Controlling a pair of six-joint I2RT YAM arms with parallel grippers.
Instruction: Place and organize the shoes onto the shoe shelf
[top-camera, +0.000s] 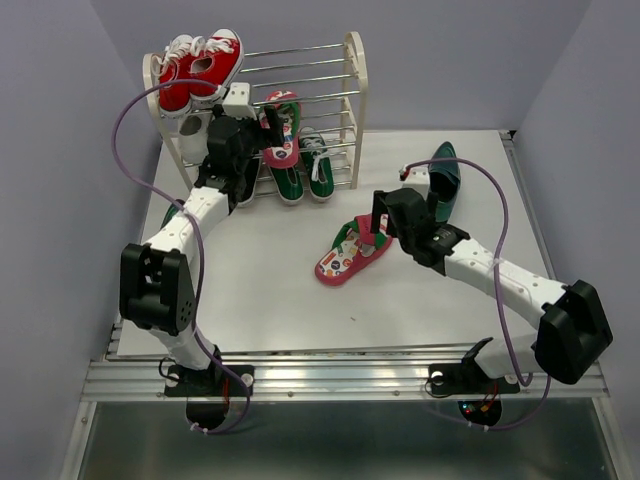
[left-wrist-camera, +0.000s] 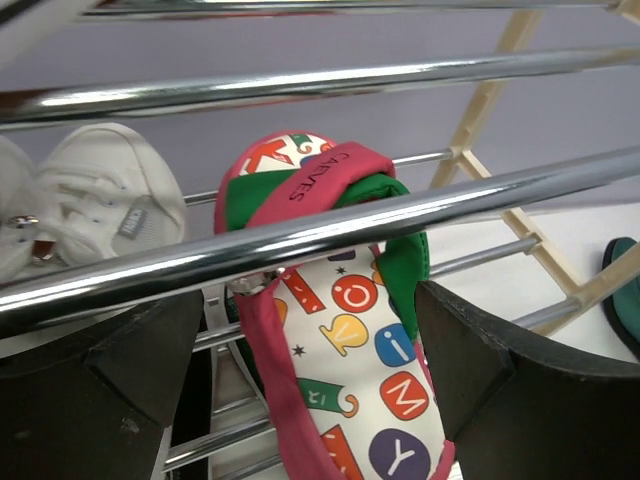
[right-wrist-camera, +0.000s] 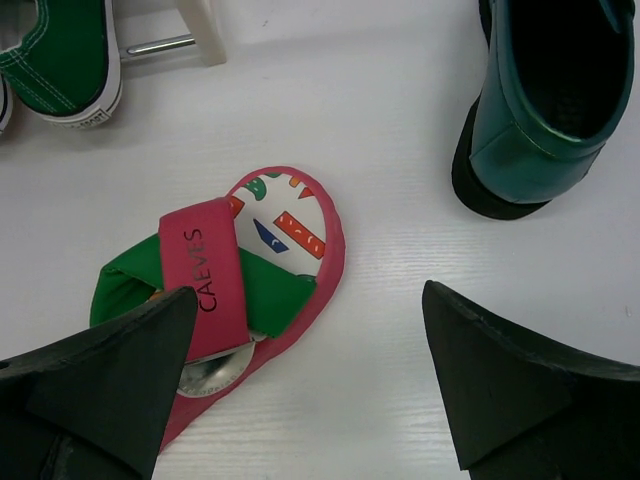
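Note:
The shoe shelf stands at the back of the table. One pink-red flip-flop lies on its middle rods, toe toward the back. My left gripper straddles it with its jaws open; the left finger stands clear of the sole. The other flip-flop lies flat on the table, and my right gripper hangs open over its toe end. Two green sneakers sit on the bottom tier. One teal dress shoe lies on the table at the right.
Red sneakers occupy the top tier's left end. A white sneaker sits on the rods just left of the shelved flip-flop. A teal shoe's heel is close to my right gripper's far right side.

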